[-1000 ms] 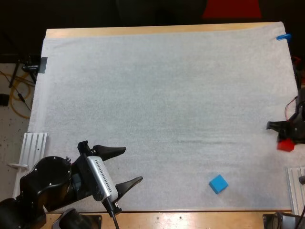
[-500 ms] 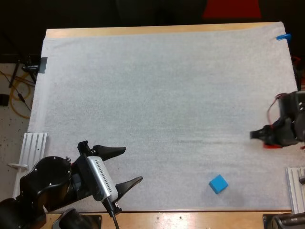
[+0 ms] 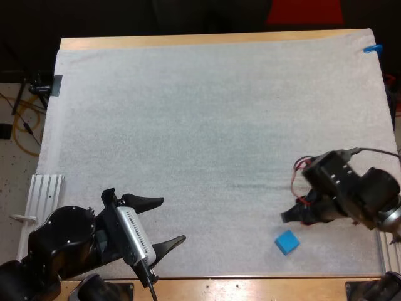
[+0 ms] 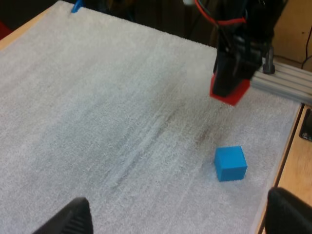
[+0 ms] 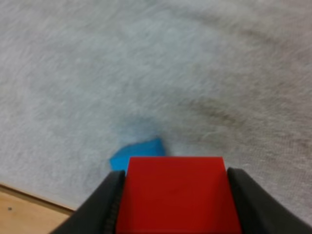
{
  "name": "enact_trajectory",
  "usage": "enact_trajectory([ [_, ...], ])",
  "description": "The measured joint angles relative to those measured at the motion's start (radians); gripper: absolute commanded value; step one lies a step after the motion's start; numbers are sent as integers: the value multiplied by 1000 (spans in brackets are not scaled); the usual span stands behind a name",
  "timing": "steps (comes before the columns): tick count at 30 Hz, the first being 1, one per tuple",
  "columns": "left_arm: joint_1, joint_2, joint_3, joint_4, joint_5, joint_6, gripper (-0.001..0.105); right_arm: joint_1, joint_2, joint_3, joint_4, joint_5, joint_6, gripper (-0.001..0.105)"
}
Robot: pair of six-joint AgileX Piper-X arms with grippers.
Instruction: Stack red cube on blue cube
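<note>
One red cube (image 5: 176,192), level, pinched in right tool (image 4: 228,80); left tool (image 3: 173,218) spread.

The high camera sits behind the robot, well above, facing forward and down over the whole table (image 3: 188,41) and white mat (image 3: 207,125). The left wrist camera looks low and slantwise across the mat from farther off. The right wrist camera points steeply down, very close, past the red cube (image 5: 178,195) between its fingers (image 5: 105,200). All three take in the blue cube (image 3: 287,241).
</note>
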Motion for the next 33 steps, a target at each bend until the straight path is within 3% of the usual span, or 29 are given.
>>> enact_trajectory([
  [14, 0, 0, 0, 111, -2, 0, 69, 145, 14, 96, -56, 0, 66, 0],
  [33, 0, 0, 0, 111, -2, 0, 69, 148, 240, 134, -159, -18, 52, 0],
])
